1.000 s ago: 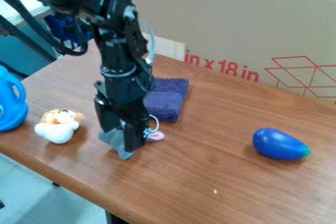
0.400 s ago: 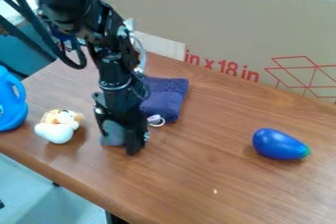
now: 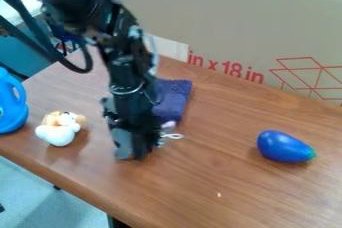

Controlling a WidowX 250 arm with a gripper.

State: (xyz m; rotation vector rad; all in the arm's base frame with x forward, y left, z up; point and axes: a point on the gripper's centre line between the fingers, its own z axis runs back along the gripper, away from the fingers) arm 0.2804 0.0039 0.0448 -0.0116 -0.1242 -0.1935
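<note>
The gripper (image 3: 133, 149) hangs low over the left-middle of the table, shut on a grey soft toy (image 3: 122, 143). Part of the toy is hidden behind the black fingers. At the gripper's right side, a small pinkish piece with a pale ring (image 3: 172, 136) sticks out. Just behind and to the right, a dark purple folded cloth (image 3: 175, 98) lies on the table, partly covered by the arm. A white and tan plush toy (image 3: 59, 129) sits to the gripper's left.
On the brown wooden table (image 3: 220, 172), a blue eggplant-shaped toy (image 3: 285, 146) with a green tip lies at the right. A blue plastic jug-like object (image 3: 9, 103) stands at the left edge. A cardboard panel (image 3: 234, 32) rises along the back.
The gripper first shifted slightly left and up, then back to the right. The grey toy moved along with it, and its pinkish piece and ring swung about. Other objects stayed put.
</note>
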